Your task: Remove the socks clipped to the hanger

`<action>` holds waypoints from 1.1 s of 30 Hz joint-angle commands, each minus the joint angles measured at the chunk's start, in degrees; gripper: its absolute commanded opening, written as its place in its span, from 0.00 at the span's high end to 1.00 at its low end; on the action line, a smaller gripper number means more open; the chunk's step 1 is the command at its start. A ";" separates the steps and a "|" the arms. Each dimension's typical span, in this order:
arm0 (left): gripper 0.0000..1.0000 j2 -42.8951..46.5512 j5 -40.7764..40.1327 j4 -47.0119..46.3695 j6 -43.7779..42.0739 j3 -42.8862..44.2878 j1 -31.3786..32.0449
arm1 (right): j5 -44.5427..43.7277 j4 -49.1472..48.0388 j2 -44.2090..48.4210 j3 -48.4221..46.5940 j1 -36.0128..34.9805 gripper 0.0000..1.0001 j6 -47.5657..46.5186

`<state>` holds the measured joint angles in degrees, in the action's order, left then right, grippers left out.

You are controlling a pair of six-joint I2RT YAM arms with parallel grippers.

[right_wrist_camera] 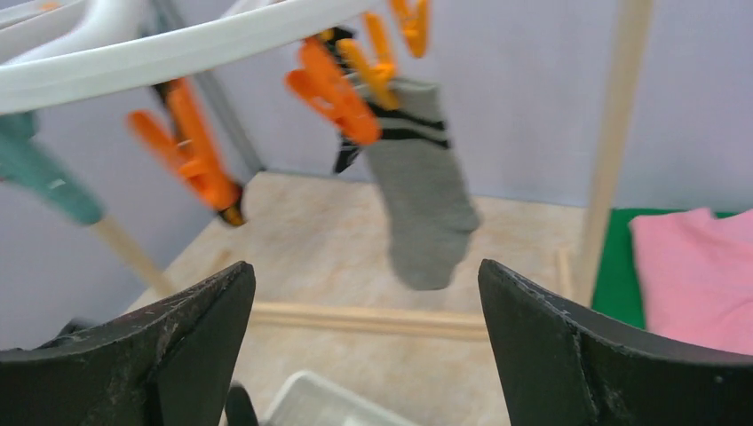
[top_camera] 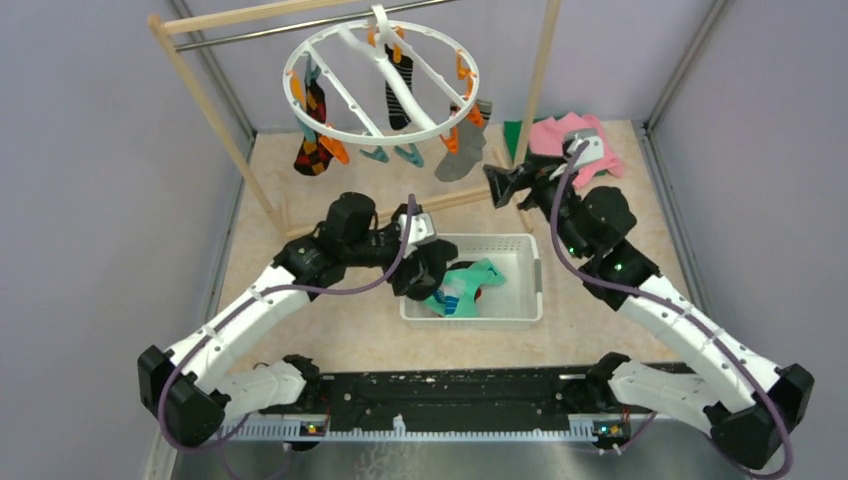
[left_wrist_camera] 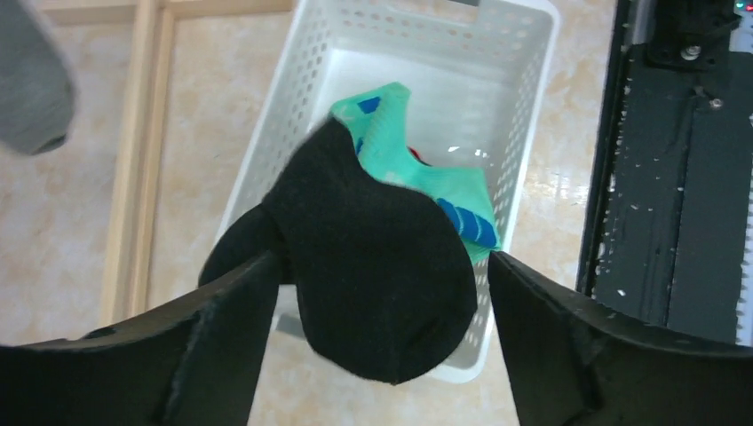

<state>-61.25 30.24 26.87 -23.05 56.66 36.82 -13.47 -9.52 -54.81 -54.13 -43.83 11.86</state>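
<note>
Right wrist view: the right gripper (right_wrist_camera: 362, 275), spread wide, faces a grey sock (right_wrist_camera: 426, 222) clipped to the hanger (right_wrist_camera: 178, 49). It looks soft and light, so grab it near the top. The left gripper (left_wrist_camera: 384, 257) is spread too.

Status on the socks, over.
Left hand open above basket, black sock between fingers. Right hand open, facing grey sock. Argyle sock, striped sock also on hanger. Nothing seen blocking.
</note>
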 commanded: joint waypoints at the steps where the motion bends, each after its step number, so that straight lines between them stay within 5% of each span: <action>1: 0.02 -4.69 1.63 -3.36 -2.92 3.29 3.47 | 12.94 -8.20 -8.36 -0.51 12.12 0.05 0.05; 9: 0.01 -1.76 -10.19 2.01 -8.23 5.27 2.80 | 23.73 -20.65 -35.56 -16.25 17.32 0.01 -6.12; 14: 0.01 2.19 -12.68 3.64 -10.90 6.04 -3.80 | 23.83 -30.38 -46.88 -24.73 17.92 0.02 -8.50; 17: 0.01 2.08 -14.09 3.03 -10.92 6.18 -9.05 | 23.83 -38.43 -52.68 -27.74 17.99 0.20 -7.66; 25: 0.01 0.80 -14.23 1.03 -10.16 5.90 -16.68 | 25.36 -45.87 -55.60 -28.12 16.77 1.00 -3.41; 33: 0.01 0.64 -12.79 2.15 -4.37 8.21 -18.78 | 25.34 -50.34 -47.23 -17.38 15.35 1.00 -1.13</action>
<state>-60.47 15.81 30.02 -31.16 61.60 19.33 10.87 -53.87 -109.25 -75.96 -27.33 8.16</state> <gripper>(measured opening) 0.988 0.003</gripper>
